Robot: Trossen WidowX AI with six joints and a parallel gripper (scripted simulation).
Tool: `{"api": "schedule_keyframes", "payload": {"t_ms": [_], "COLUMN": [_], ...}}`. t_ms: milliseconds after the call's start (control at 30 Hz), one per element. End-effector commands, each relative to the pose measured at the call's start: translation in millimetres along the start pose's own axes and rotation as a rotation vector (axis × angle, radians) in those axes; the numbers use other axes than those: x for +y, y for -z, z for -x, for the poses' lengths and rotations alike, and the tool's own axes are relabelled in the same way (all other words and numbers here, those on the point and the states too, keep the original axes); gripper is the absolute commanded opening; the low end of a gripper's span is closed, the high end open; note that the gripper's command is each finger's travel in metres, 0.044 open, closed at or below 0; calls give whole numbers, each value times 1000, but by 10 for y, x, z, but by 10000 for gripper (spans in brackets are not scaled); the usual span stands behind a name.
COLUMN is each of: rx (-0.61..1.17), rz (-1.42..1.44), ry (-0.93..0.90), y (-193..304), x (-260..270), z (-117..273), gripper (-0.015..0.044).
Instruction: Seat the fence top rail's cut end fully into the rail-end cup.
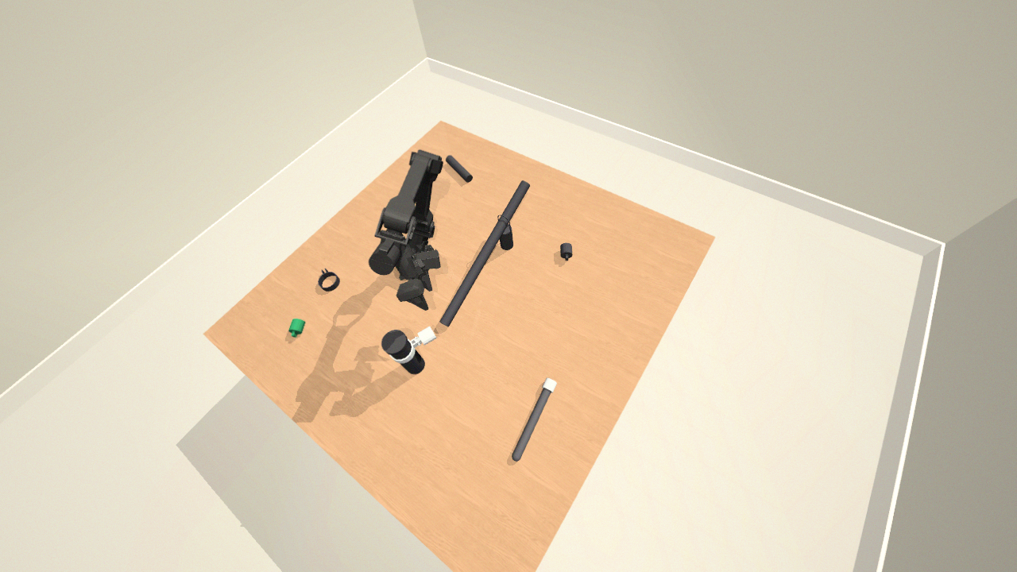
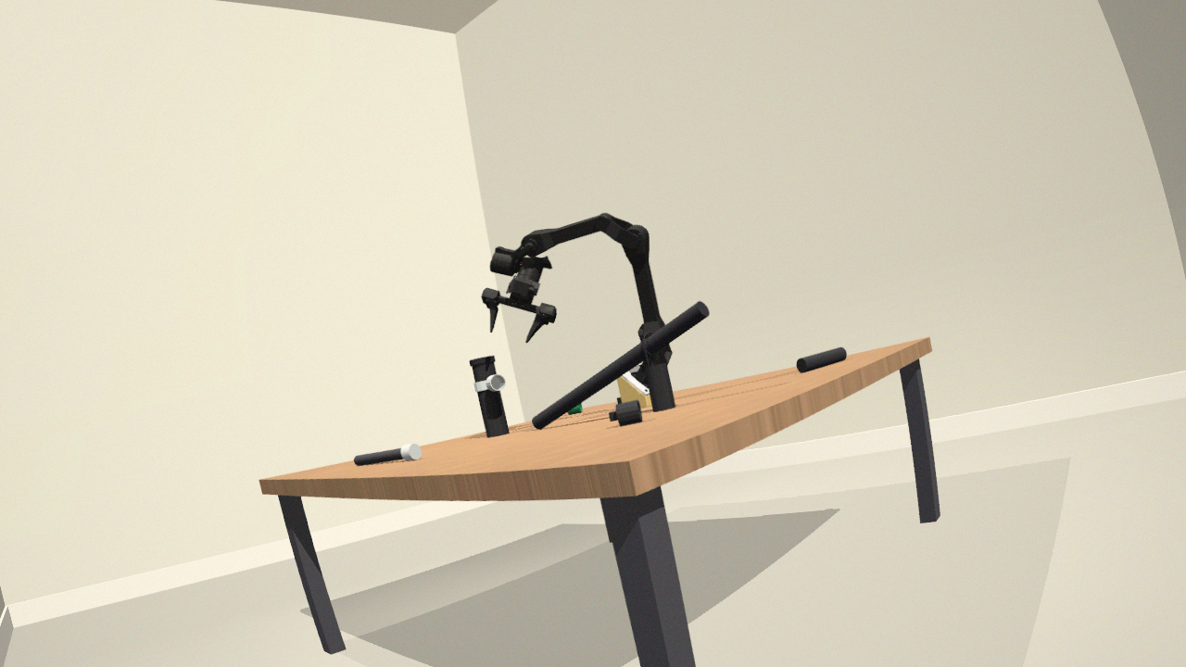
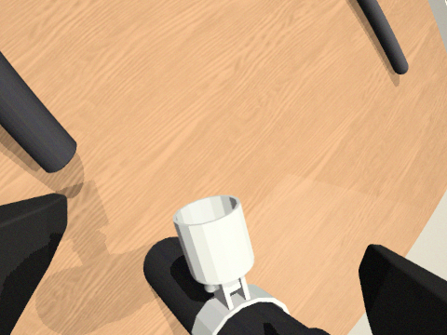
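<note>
The dark top rail [image 1: 476, 270] [image 2: 597, 381] [image 3: 28, 116] slopes down through the loop cap [image 1: 503, 219] on the small post [image 1: 506, 238] [image 2: 662, 389]. Its low cut end is near the tabletop, outside and apart from the white rail-end cup [image 1: 426, 335] [image 2: 495, 382] [image 3: 216, 247]. The cup hangs on the white brace band [image 2: 480, 386] [image 3: 205, 316], high on the big post [image 1: 415, 364] [image 2: 492, 412] [image 3: 163, 270], a little below the post cap [image 1: 394, 342] [image 2: 482, 361]. My gripper [image 1: 427, 299] [image 2: 509, 336] [image 3: 218, 238] is open and empty above the cup, touching neither rail nor post.
On the table lie a green cap [image 1: 296, 326] [image 2: 575, 409], a black band [image 1: 328, 281], a dark cup [image 1: 566, 250] [image 2: 627, 412], a short dark rod [image 1: 459, 168] [image 2: 821, 358], and a white-capped rod [image 1: 529, 427] [image 2: 381, 456], which also shows in the wrist view [image 3: 384, 37].
</note>
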State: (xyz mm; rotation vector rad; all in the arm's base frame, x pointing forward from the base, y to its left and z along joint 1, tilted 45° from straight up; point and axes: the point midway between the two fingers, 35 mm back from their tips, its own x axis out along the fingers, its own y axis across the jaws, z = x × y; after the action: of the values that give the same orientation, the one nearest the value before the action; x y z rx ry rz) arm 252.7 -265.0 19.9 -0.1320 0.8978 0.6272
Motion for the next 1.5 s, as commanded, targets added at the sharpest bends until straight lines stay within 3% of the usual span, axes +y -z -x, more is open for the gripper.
{"api": "schedule_keyframes", "payload": {"t_ms": [0,400,667,1467], "rx": [27,27,26,26], "rz": [400,400,400,401], "ry": [-7,-7,-7,-6], "y": [353,357,458,466], "x": [-261,-255,-36,-45], "z": [-260,-275,-682,-998], "gripper": [440,440,440,440]}}
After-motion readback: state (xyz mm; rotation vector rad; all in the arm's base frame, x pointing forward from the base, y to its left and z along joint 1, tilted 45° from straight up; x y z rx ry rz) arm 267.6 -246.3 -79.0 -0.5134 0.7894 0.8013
